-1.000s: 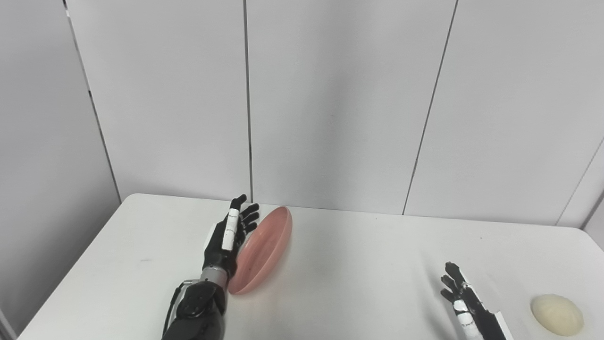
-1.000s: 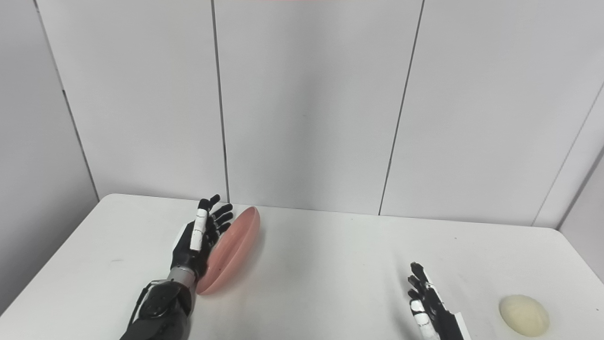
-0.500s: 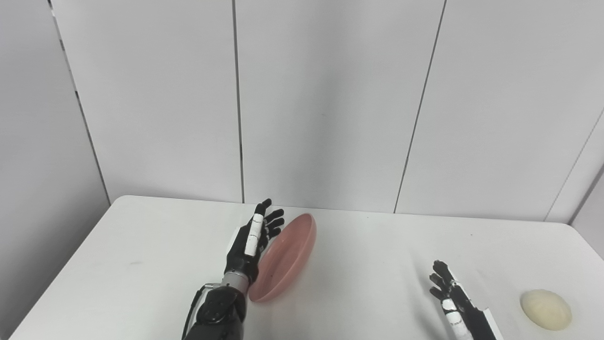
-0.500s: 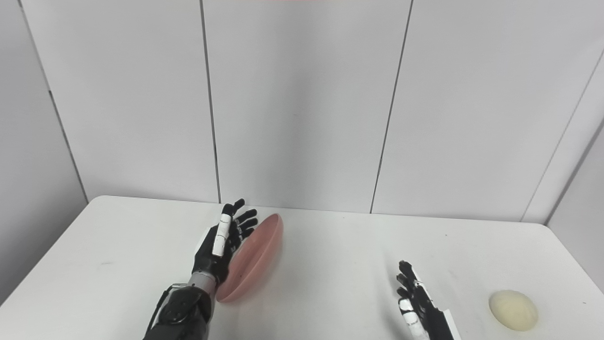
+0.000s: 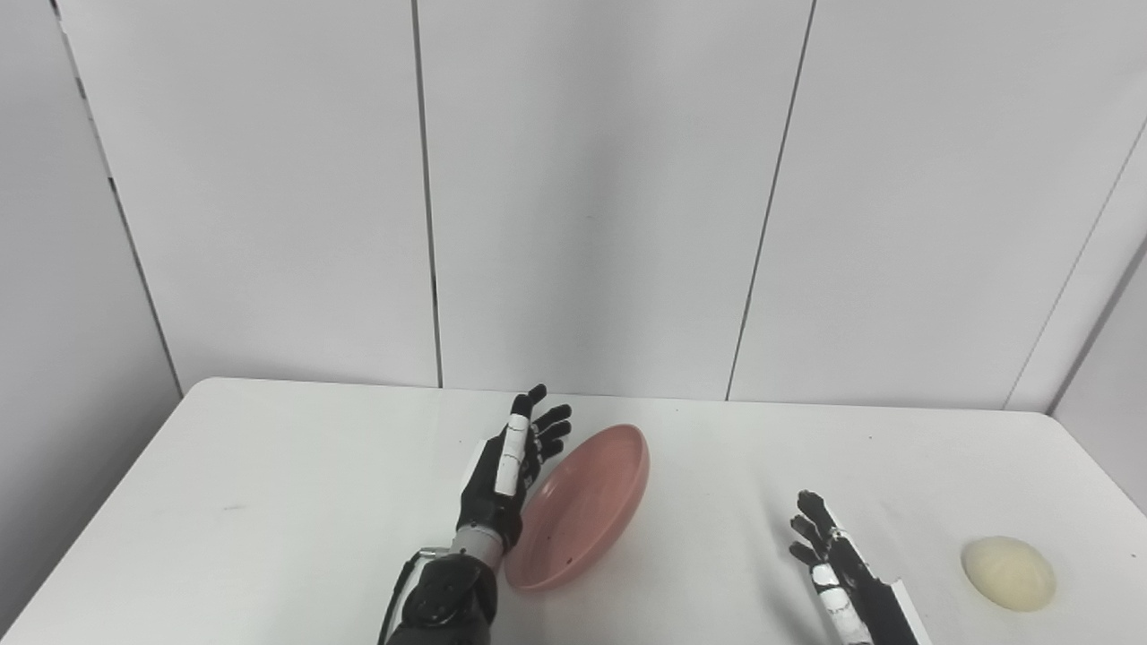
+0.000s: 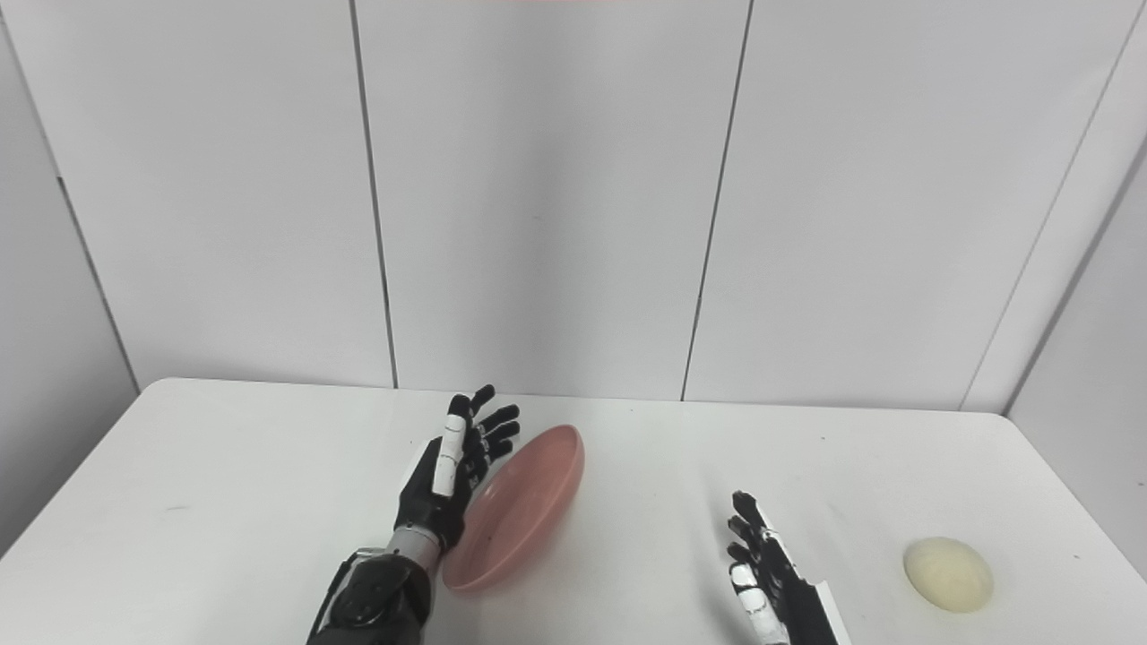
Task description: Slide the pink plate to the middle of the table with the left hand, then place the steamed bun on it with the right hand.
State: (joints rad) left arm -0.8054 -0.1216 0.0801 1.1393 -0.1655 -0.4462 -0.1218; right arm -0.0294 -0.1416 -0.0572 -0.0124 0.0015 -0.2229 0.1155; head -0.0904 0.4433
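Note:
The pink plate (image 5: 587, 506) lies on the white table (image 5: 269, 502), a little left of its middle. My left hand (image 5: 509, 470) stands on edge against the plate's left rim, fingers straight and spread, holding nothing. The cream steamed bun (image 5: 1009, 573) rests near the table's right front. My right hand (image 5: 832, 564) hovers open near the front edge, well to the left of the bun and to the right of the plate; the same hand shows in the right eye view (image 6: 763, 564).
A grey panelled wall (image 5: 582, 197) rises directly behind the table's far edge. The table's right edge runs close beyond the bun. Nothing else stands on the tabletop.
My left hand has pushed the pink plate to the right, toward the table's middle. The camera has also turned, shifting the whole picture. The right hand and the bun keep their places on the table.

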